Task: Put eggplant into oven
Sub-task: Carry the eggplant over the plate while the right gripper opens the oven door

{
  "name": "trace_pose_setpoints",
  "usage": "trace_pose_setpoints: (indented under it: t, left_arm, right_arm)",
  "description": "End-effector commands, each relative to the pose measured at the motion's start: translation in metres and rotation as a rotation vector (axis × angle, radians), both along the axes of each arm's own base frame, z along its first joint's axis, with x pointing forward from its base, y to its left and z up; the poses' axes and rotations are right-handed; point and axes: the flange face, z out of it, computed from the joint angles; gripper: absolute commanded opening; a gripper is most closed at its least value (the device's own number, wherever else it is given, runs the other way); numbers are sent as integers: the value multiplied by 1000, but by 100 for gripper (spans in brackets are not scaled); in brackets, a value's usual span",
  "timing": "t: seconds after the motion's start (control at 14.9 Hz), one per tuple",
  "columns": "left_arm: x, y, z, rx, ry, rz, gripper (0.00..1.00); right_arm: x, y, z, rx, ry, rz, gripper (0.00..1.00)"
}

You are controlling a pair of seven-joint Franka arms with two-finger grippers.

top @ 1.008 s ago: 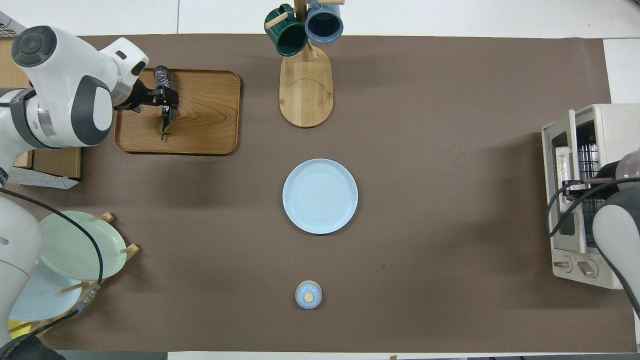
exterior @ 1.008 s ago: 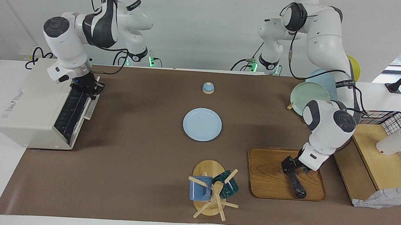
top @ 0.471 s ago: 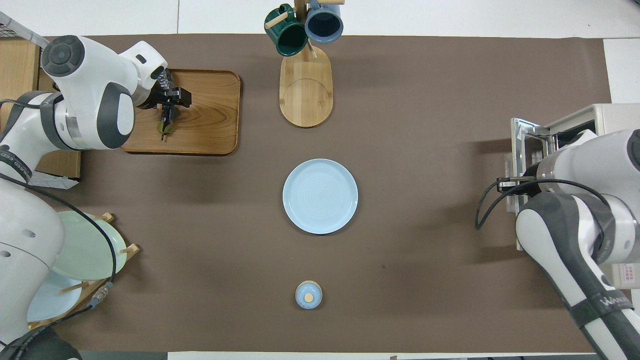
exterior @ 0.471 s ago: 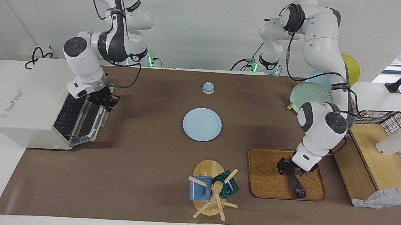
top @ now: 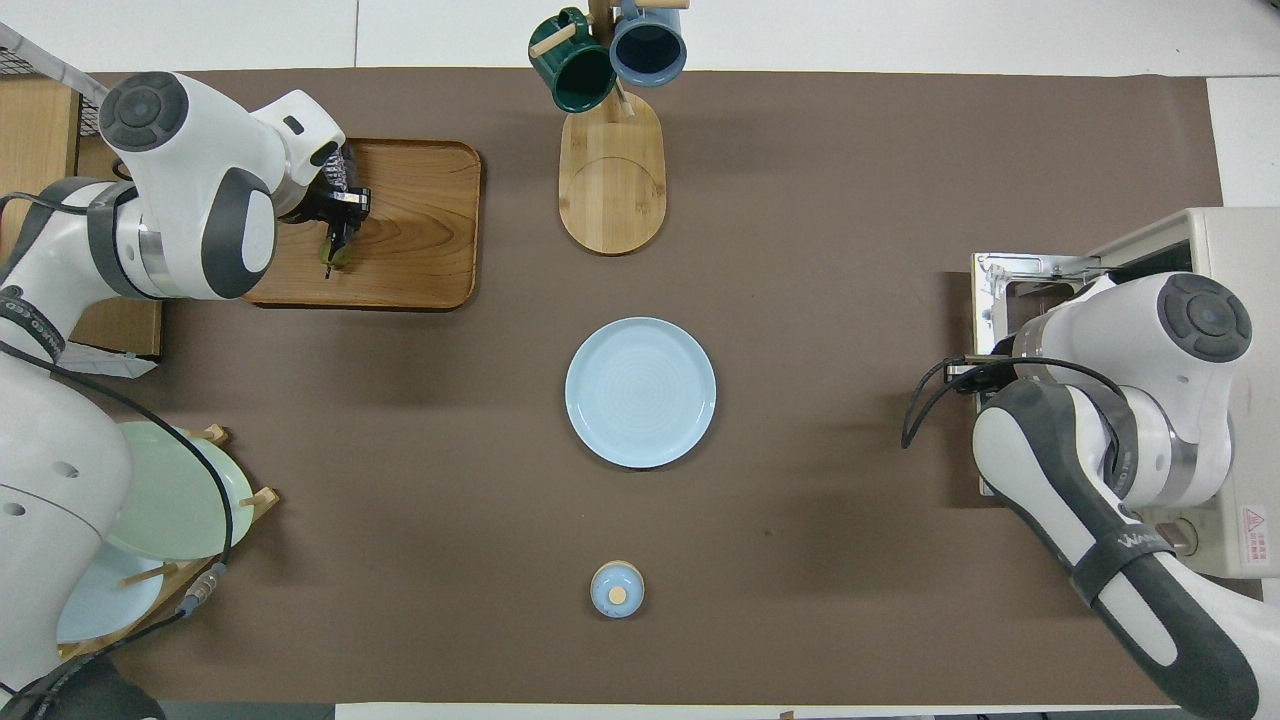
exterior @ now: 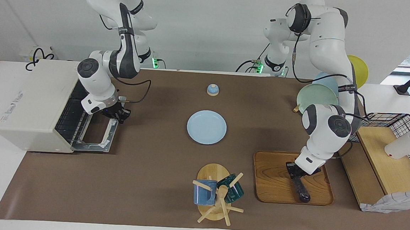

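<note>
The eggplant [exterior: 302, 190] lies on a wooden tray [exterior: 275, 183] toward the left arm's end of the table; its stem [top: 333, 250] also shows in the overhead view. My left gripper [exterior: 296, 169] is down over the eggplant's stem end, touching it. The off-white oven [exterior: 31, 104] stands at the right arm's end with its glass door [exterior: 97, 133] folded down flat and the wire rack showing. My right gripper [exterior: 118, 114] is shut and empty at the door's outer edge. In the overhead view the right arm hides that gripper above the open door [top: 1000, 290].
A light blue plate [exterior: 206, 127] lies mid-table, with a small blue lidded pot [exterior: 212, 90] nearer to the robots. A mug tree [exterior: 218, 194] stands beside the tray. A plate rack [exterior: 316, 97], a wooden shelf [exterior: 383, 165] and a black wire basket [exterior: 404, 122] crowd the left arm's end.
My right gripper has pulled the oven door from nearly shut down to fully open. My left gripper has lowered onto the eggplant's stem end; the eggplant has barely moved.
</note>
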Motion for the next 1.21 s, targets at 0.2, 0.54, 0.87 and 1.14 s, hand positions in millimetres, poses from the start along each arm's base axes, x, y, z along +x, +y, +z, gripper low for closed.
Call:
trace_pose_setpoints:
  t: [0.2,0.54,0.87,1.14]
  left_arm:
    - [-50,-21,118,-61,88,94,0]
    - [-129,-116,176,-43,181,166,0]
    - [-202,-225,132,-97,119,199,0]
    - [-237,-286,71,-132,73,176,0]
  right_arm:
    - [2,17,5,19,4,-91,0]
    - [5,89,20,6,30,-171,0]
    - [8,89,23,5,32,-180,39]
    - [7,91,23,0,29,-167,39]
